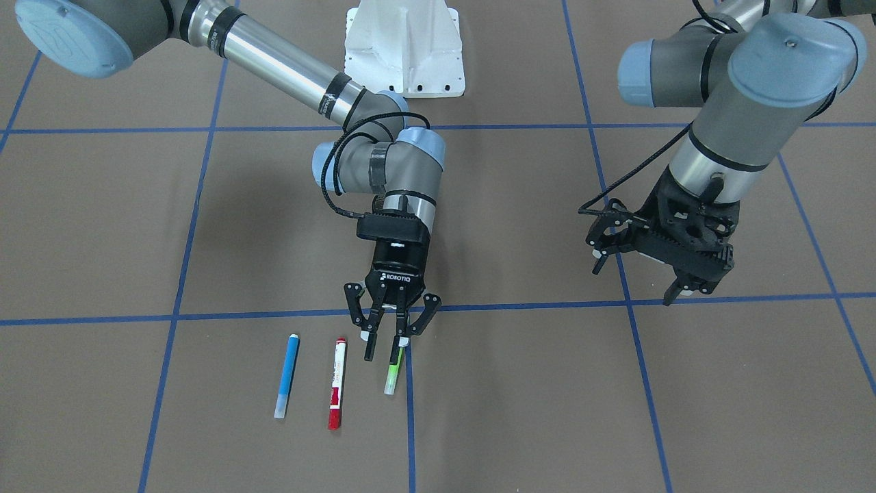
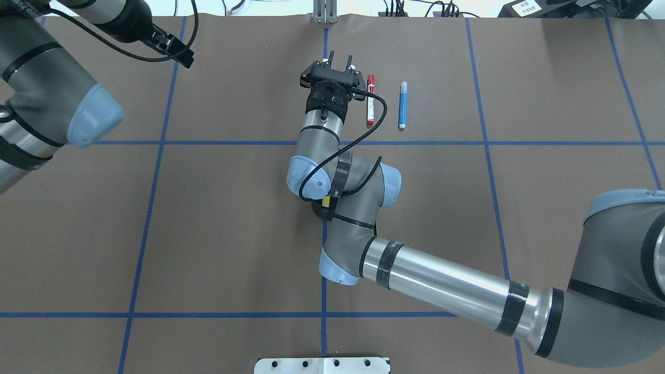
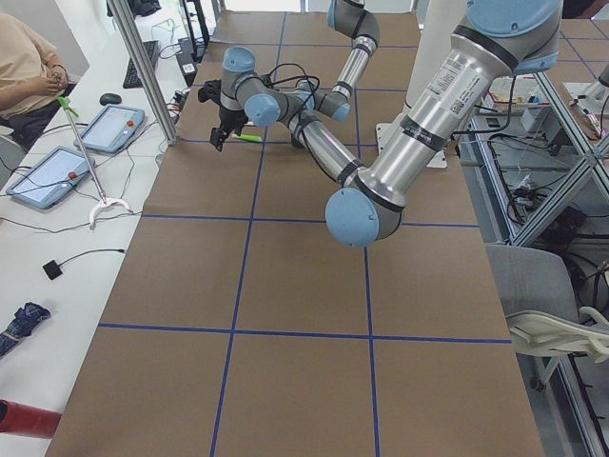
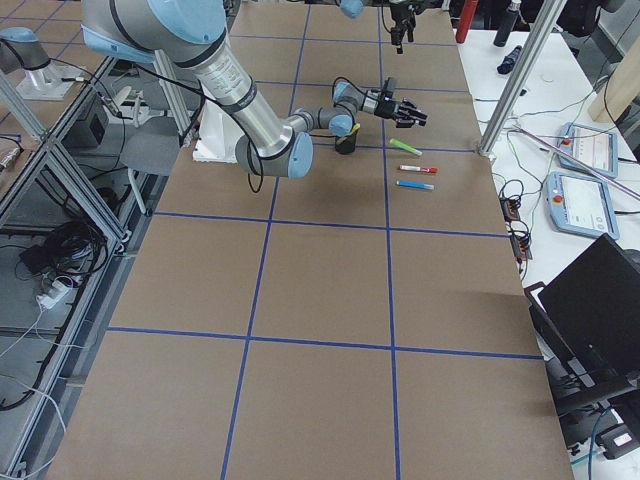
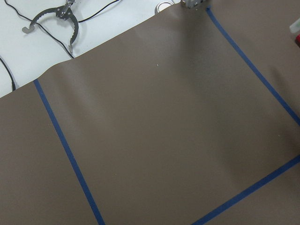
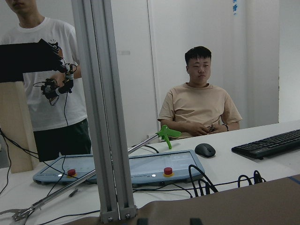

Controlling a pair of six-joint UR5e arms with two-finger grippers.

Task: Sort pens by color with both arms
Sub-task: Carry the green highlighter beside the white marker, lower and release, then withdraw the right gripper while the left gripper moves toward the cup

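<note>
three lie in a row: blue pen [image 1: 287,375], red-capped pen [image 1: 336,383], green pen [image 1: 393,375].

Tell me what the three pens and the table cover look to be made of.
Blue pen, red pen, green pen: probably plastic, judging by smooth slim barrels in bright solid colours. Table cover: likely matte brown paper or card; no glare, wavy edge.

Bright, even light, soft shadows on the table [image 1: 102,226]; wrist views seem faintly blurred.
</note>
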